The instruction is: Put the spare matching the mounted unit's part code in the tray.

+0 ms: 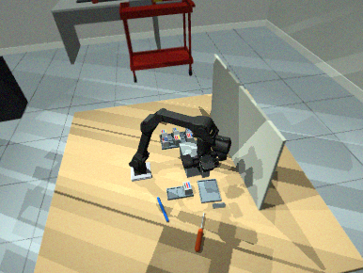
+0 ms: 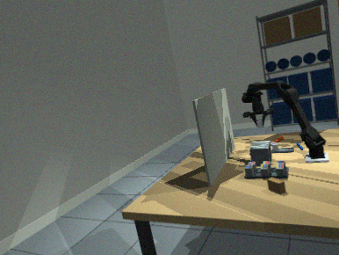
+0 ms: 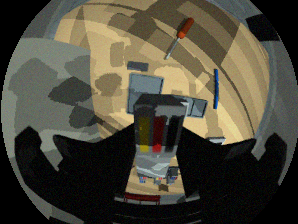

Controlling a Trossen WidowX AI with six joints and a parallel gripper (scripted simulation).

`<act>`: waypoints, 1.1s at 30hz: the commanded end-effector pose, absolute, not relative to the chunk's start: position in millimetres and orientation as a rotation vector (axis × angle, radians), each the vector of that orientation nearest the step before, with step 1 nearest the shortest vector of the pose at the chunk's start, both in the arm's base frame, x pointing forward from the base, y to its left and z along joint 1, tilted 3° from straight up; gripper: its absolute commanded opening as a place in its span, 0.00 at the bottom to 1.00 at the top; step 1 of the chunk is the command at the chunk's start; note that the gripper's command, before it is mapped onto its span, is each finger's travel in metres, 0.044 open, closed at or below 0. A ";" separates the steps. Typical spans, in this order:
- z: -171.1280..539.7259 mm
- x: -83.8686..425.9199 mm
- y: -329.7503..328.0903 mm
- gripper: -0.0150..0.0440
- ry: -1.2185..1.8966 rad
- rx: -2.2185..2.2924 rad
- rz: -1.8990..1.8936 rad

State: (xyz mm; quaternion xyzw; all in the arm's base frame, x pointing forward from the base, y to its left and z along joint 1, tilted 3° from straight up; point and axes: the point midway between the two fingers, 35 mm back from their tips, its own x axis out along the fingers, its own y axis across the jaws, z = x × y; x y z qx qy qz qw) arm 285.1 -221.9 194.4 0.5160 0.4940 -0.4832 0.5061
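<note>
Nearest to me, in the wrist view, the gripper (image 1: 207, 162) (image 2: 261, 120) (image 3: 156, 124) had its pincer closed on a dark block (image 3: 159, 107) striped yellow, red and black, held up above the work area. I judged the step in hand to be carrying, with the code match perhaps already settled, though I could not confirm from the stripes alone that this was the right spare. Beneath and beyond it lay the pale grey box (image 1: 189, 150) (image 2: 261, 152), which I took for the mount; the code on the mounted unit's back was not readable to me. The flat grey tray (image 1: 209, 190) (image 3: 144, 91) lay on the table, beside the two-part holder (image 1: 175, 193) (image 3: 198, 107) with one striped unit (image 1: 187, 185) in it. If the match was sound, the next move called for swinging over the tray, lowering the block level and only then letting go; straying sideways could have knocked the holder. On the mount's other side, the rack (image 1: 170, 145) (image 2: 265, 176) held more units, their labels too small for me to read. In the top view the arm's own links covered the block, and in the exterior view it was too dim to make out. Farthest off, the red cart (image 1: 161, 59) was cut by the top view's upper edge.
</note>
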 end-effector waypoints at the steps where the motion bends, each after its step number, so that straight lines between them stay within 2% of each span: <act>1: 193.8 304.3 -221.4 0.25 1.181 1.253 -1.163; 33: 179.1 318.5 -214.1 0.25 1.186 1.255 -1.163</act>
